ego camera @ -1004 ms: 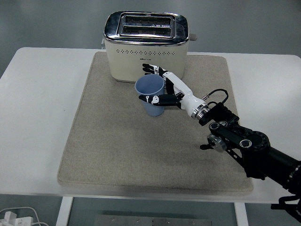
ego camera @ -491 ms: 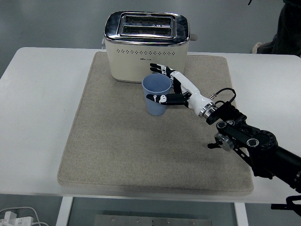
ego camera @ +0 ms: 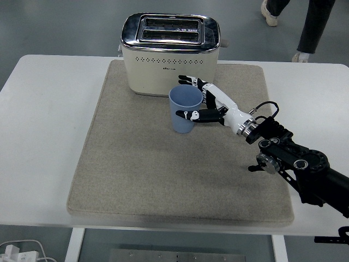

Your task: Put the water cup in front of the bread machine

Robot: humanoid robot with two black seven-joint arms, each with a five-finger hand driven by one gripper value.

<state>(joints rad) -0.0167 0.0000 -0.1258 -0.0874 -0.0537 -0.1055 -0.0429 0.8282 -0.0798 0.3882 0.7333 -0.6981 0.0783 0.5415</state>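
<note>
Right robot hand [ego camera: 203, 103] wrapped around blue water cup [ego camera: 184, 109]; shifted rightward since a second ago, now upright before bread machine [ego camera: 170, 53]; release pending.

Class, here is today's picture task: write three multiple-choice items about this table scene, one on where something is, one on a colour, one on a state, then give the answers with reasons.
1. Where does the cup stand?
A. on the mat, in front of the toaster
B. on the bare table, left of the mat
C. on top of the toaster

2. What colour is the cup?
A. red
B. blue
C. green

3. How is the cup standing?
A. on its side
B. upside down
C. upright, mouth up

Answers:
1. A: it rests on the beige mat, just before the toaster.
2. B: its wall is light blue.
3. C: its open rim faces up, with the right hand around it.
</note>
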